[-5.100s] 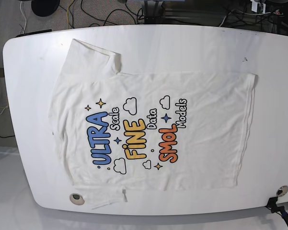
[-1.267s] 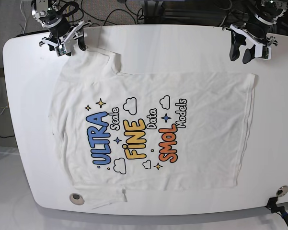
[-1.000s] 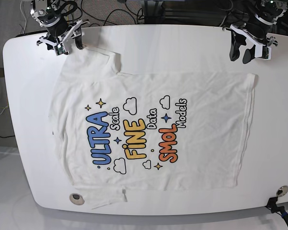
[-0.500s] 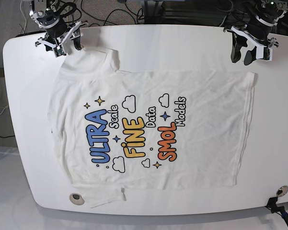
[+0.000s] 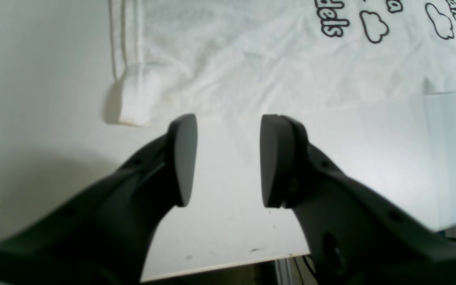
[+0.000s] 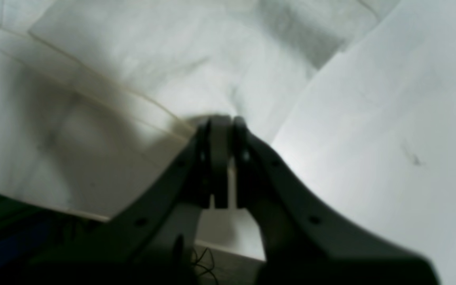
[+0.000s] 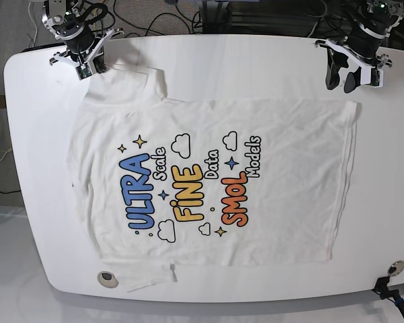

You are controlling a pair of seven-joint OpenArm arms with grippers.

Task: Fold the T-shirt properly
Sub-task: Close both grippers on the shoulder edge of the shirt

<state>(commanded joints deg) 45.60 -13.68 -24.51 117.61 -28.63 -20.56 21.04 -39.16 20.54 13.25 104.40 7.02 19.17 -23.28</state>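
The white T-shirt (image 7: 208, 182) lies flat and print-up on the white table (image 7: 40, 134), with blue "ULTRA", yellow "FINE" and orange "SMOL" showing. My right gripper (image 7: 92, 65) is at the back left corner, shut on the edge of the upper sleeve (image 6: 113, 79); in the right wrist view the gripper (image 6: 222, 118) pinches the fabric. My left gripper (image 7: 343, 82) is open and empty at the back right. In the left wrist view it (image 5: 228, 122) hovers over bare table just short of the shirt's hem corner (image 5: 137, 99).
Cables and dark equipment lie beyond the table's far edge (image 7: 208, 35). A round grommet (image 7: 107, 277) sits near the front left edge. A black clamp (image 7: 390, 293) is at the front right corner. The table edge (image 5: 212, 265) is close behind my left gripper.
Both arms came into view at the back corners. My right gripper closed on the sleeve; the shirt shifted slightly. My left gripper stayed open.
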